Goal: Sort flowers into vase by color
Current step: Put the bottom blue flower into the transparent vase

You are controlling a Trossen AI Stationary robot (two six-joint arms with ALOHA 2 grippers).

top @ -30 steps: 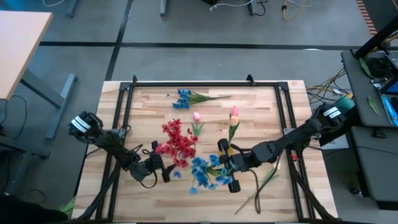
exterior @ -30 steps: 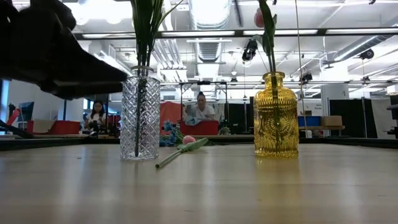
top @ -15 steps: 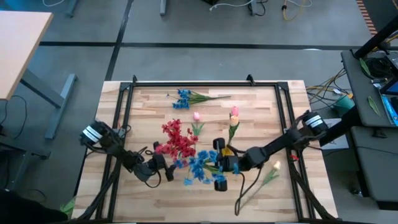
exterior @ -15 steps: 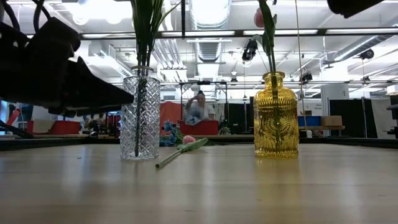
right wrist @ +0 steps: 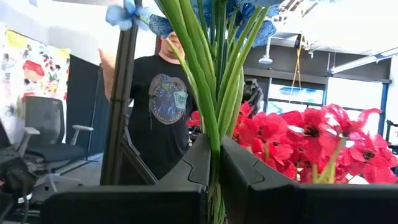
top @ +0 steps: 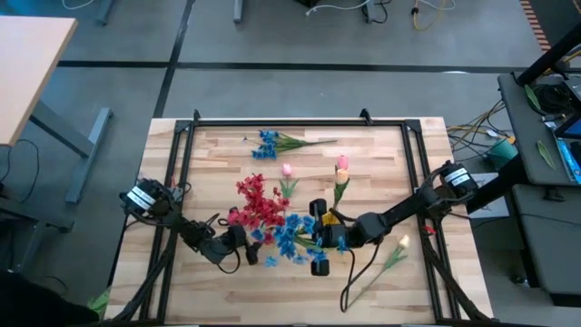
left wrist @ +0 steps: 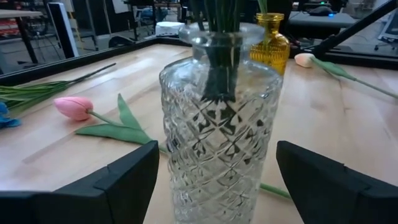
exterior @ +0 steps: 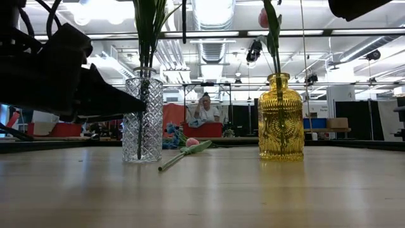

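My left gripper [top: 243,249] [left wrist: 217,186] is open at the clear crystal vase [left wrist: 217,118] [exterior: 142,117], one finger on either side, a gap showing on both. That vase holds the red sprays [top: 259,207]. My right gripper [top: 320,243] [right wrist: 214,149] is shut on a bunch of blue sprays [top: 289,238], close to the red sprays [right wrist: 292,143]. A yellow vase [exterior: 280,117] [top: 338,193] holds a pink tulip [top: 342,164]. Another pink tulip [top: 288,170] [left wrist: 74,107], a blue spray [top: 268,143] and a cream tulip [top: 400,242] lie flat on the table. My right gripper pinches the green stems [right wrist: 214,134] of the blue bunch, several together, between its two fingers. The fingers lie across the stems. The blossoms [right wrist: 249,15] stand out beyond the fingers, toward the clear vase, and the bunch is off the table.
A black frame [top: 300,121] runs along the table's far and side edges. Bare wood [exterior: 253,190] lies near of both vases. A person in a black T-shirt [right wrist: 161,106] stands beyond the table, and other people [exterior: 204,111] are in the room behind.
My right gripper has carried the blue bunch toward the table's left, up to the clear vase with the red sprays. My left gripper has moved a little toward the table's right, closing in on the clear vase.
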